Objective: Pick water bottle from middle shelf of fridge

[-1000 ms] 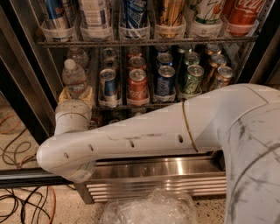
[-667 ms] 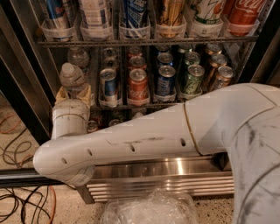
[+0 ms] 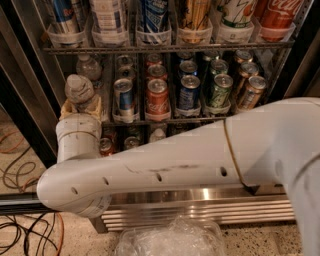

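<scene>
The water bottle (image 3: 80,91), clear and ribbed with a pale cap, is held tilted at the left end of the middle shelf (image 3: 165,120) of the fridge (image 3: 31,100). My gripper (image 3: 80,106) sits at the end of the white arm, right under and around the bottle's lower body. Its tan fingers (image 3: 67,108) are closed against both sides of the bottle. The bottle's lower half is hidden by the gripper and wrist. A second clear bottle (image 3: 89,65) stands behind it, deeper on the shelf.
Short soda cans fill the shelf's lanes, among them a red cola can (image 3: 157,94). Tall cans (image 3: 155,15) stand on the rack above. Below is the steel base grille (image 3: 200,209). Cables (image 3: 20,167) lie on the floor at left, and crumpled clear plastic (image 3: 170,240) lies in front.
The gripper and the bottle have shifted a little to the left and outward together. The arm's elbow has swung right.
</scene>
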Controlling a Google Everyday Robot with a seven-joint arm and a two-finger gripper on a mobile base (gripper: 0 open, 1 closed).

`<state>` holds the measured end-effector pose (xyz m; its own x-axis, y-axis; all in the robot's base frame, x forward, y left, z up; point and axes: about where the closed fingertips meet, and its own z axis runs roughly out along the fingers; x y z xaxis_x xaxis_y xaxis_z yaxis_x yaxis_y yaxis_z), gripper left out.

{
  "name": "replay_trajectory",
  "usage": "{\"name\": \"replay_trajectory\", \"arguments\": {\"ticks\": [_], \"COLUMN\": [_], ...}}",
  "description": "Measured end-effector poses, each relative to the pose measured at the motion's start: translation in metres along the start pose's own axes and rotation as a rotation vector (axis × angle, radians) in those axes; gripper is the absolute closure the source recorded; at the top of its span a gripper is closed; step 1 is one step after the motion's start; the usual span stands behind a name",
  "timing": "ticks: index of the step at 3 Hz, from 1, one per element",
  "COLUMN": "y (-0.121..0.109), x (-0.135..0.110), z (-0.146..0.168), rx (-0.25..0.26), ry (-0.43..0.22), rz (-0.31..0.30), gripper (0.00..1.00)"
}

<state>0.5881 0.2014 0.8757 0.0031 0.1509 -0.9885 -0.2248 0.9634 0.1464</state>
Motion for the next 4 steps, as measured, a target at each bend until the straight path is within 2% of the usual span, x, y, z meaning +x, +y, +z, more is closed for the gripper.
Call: {"name": "replay_trajectory", "arguments": {"ticks": [1,2,3,4], "y": [0.007,-0.003,-0.016,-0.022], "x": [-0.016,-0.039,-0.051,-0.048], "z": [-0.02,-0.031,-0.038,-0.042], "rx": [-0.061,-0.109,-0.155,-0.213], "ry": [0.015,0.033,0.08,0.158], "rz": [0.02,0.035,0.053,0.069], "gripper": [1.0,1.0,1.0,1.0]}}
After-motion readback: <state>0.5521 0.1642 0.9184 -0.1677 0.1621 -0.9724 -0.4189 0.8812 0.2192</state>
